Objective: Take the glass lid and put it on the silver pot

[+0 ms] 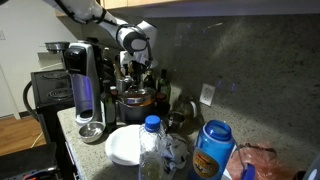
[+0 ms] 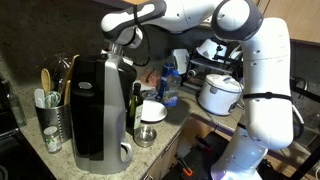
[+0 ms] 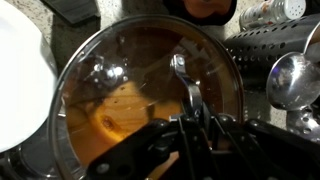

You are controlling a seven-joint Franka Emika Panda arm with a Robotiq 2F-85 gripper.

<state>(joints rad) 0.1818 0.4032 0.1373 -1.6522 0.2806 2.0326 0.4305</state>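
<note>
Item: glass lid [image 3: 130,95] — lying across the mouth of the silver pot [image 1: 133,102], orange interior showing through; whether seated or just above, unclear. Gripper [image 3: 195,128] — fingers drawn narrow, clamped on the lid's metal handle. White bowl [image 3: 15,85] just beside the pot.

Looked like a home kitchen. Showed a speckled stone counter [image 2: 25,165], a soda maker [image 2: 100,110], a rice cooker [image 2: 220,95] and a utensil jar [image 2: 50,125].
</note>
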